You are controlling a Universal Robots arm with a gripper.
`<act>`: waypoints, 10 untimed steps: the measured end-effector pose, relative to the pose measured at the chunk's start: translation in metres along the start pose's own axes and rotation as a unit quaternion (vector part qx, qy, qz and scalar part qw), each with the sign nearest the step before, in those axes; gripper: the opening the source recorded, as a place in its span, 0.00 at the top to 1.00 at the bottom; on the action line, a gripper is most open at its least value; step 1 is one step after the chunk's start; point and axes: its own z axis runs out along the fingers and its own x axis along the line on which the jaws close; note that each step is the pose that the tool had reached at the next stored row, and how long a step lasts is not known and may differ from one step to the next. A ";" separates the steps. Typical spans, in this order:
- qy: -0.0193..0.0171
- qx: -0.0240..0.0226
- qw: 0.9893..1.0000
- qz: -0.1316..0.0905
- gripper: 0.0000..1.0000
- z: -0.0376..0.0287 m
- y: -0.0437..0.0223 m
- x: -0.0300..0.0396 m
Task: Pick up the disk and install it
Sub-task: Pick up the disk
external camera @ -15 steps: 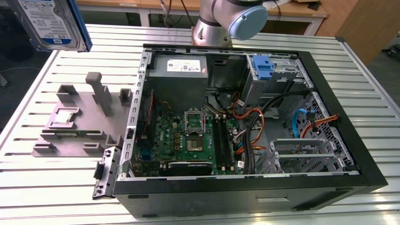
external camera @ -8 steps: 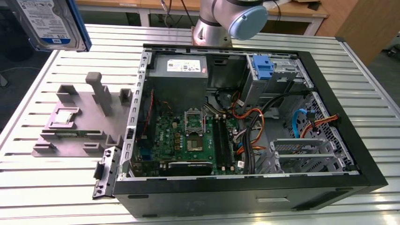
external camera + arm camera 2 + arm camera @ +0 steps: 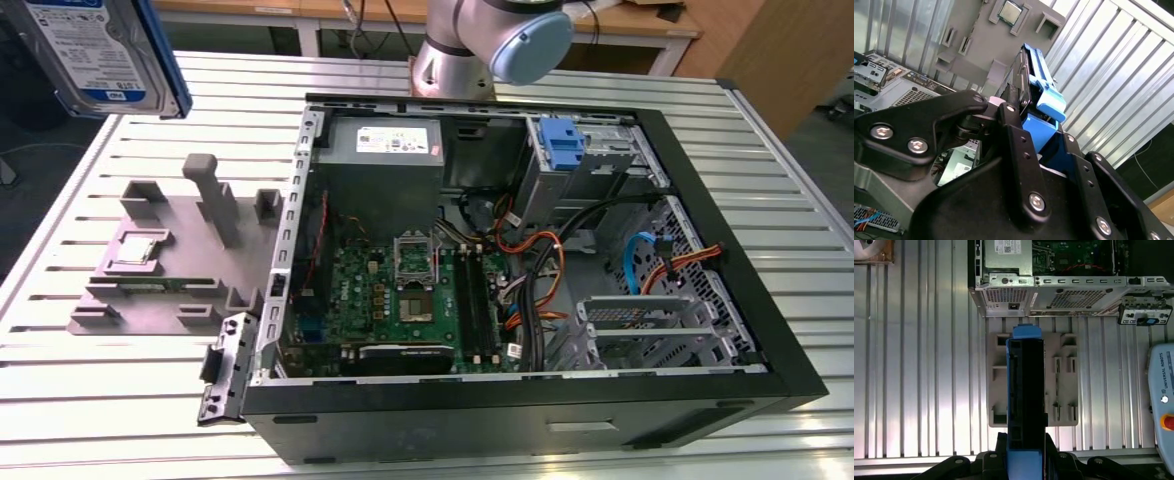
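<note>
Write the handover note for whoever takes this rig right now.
Pincer: shut on the disk, gripping it at its blue caddy.
Disk: held in the air outside the open computer case, on the side where the grey fixture lies.
Done: the disk is picked up.
Left: the disk is not yet installed in the case.

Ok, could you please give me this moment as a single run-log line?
gripper: shut on disk | disk: held in the air over grey fixture | computer case: open, disk not yet installed
</note>
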 end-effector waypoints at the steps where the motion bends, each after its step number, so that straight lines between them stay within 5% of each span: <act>1: 0.000 0.000 1.000 0.000 0.63 0.0000 0.0002 -0.0002; 10: 0.000 0.000 1.000 0.000 0.63 0.0006 0.0112 -0.0001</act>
